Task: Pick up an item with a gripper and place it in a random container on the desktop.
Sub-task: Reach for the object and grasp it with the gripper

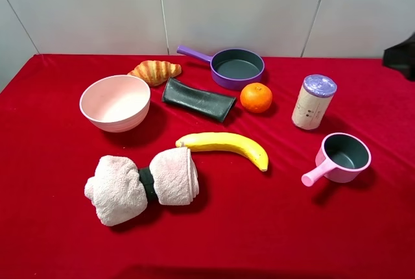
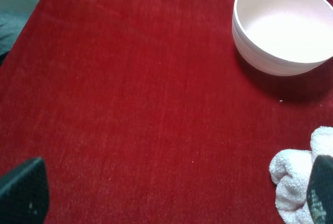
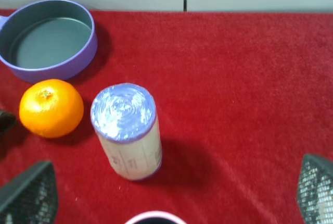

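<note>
The beige canister (image 1: pixel 313 102) with a lilac lid stands upright on the red cloth desktop (image 1: pixel 272 227), right of the orange. In the right wrist view the canister (image 3: pixel 127 130) stands ahead of my right gripper (image 3: pixel 173 193), nearer its left finger. That gripper is open, empty and held above the cloth. The pink saucepan (image 1: pixel 343 157) sits in front of the canister, handle pointing front-left. Only its rim (image 3: pixel 155 217) shows in the right wrist view. My left gripper (image 2: pixel 171 195) is open and empty over bare cloth, beside the towel.
A purple frying pan (image 1: pixel 237 67), an orange (image 1: pixel 255 97), a dark green pouch (image 1: pixel 198 99), a croissant (image 1: pixel 155 71), a pale pink bowl (image 1: pixel 115 102), a banana (image 1: pixel 225 145) and a rolled towel (image 1: pixel 142 185) lie on the cloth. A black arm part (image 1: pixel 402 55) shows at the right edge.
</note>
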